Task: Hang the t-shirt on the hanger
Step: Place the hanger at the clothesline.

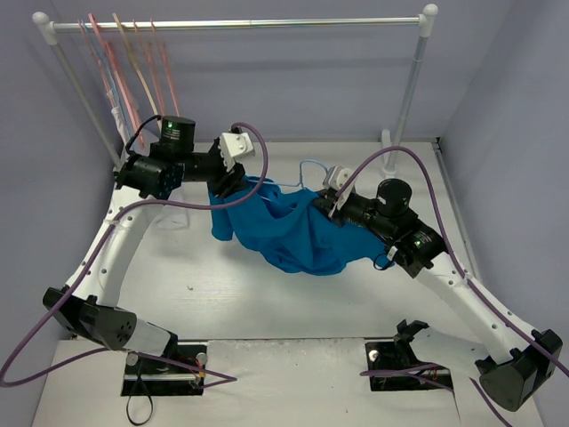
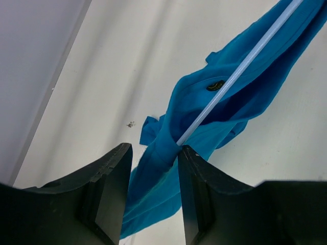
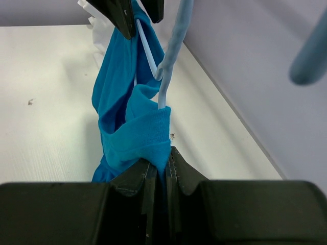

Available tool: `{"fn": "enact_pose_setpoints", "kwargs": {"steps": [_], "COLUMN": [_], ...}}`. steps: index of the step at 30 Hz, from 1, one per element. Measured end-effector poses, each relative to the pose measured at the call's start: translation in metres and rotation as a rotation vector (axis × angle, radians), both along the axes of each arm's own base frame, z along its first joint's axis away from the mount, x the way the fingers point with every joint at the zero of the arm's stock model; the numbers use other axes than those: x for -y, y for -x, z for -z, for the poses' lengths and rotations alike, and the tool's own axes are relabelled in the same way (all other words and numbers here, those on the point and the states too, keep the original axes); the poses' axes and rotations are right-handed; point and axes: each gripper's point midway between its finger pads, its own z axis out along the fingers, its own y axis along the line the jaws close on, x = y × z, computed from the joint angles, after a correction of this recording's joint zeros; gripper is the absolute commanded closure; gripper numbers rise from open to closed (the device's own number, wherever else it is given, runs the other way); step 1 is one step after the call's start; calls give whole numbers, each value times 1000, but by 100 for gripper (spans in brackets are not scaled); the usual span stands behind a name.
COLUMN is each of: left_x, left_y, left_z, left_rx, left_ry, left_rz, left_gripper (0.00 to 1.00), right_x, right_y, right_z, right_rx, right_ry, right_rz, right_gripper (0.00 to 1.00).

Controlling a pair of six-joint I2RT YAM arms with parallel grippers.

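Two pincers work above the white table (image 1: 222,302). The left gripper (image 1: 228,178) has its jaws part-way in, closing around one end of the thin light-blue triangular clothes hanger (image 1: 305,166) with a fold of cloth alongside. The right gripper (image 1: 331,201) is clenched tight on a ribbed edge of the bright blue cloth t-shirt (image 1: 293,233). The t-shirt is slung between them, bunched round the hanger, and its lower folds sag toward the table; whether they touch it I cannot tell. Cloth trapped in the left jaws would probably stop the shoulder sliding over that hanger end, and a hard pull from the right could twist the hanger or drag it loose. Hanger and t-shirt both run lengthwise side to side, left gripper to right, with the hook pointing toward the back wall.
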Motion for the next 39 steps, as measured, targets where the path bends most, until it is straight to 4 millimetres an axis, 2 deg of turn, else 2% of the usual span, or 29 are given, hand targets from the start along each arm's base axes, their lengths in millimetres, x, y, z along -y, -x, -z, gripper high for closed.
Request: {"fn": "enact_pose_setpoints", "kwargs": {"steps": [2, 5, 6, 9, 11, 17, 20, 30, 39], "left_x": [2, 3, 4, 6, 8, 10, 9, 6, 7], "left_y": [1, 3, 4, 7, 9, 14, 18, 33, 32], "left_z": [2, 4, 6, 9, 9, 5, 2, -2, 2], "left_rx": [-3, -6, -11, -21, -19, -11, -12, -37, -63], "left_ry": [5, 13, 14, 21, 28, 47, 60, 114, 136], "left_rz": [11, 24, 28, 49, 68, 79, 76, 73, 56], "left_gripper": [62, 71, 78, 87, 99, 100, 94, 89, 84], "right_x": [0, 0, -1, 1, 4, 4, 5, 1, -4], "right_y": [0, 1, 1, -1, -4, -7, -7, -6, -7], "right_z": [0, 0, 0, 2, 2, -3, -4, -12, -9], "right_rx": [0, 0, 0, -6, -7, -3, 0, -2, -25], "right_ry": [0, 0, -1, 3, 5, 3, 4, 2, 11], "right_rz": [-1, -5, -6, 2, 15, 23, 21, -8, -31], "right_gripper": [100, 100, 100, 100, 100, 100, 100, 100, 100]}}
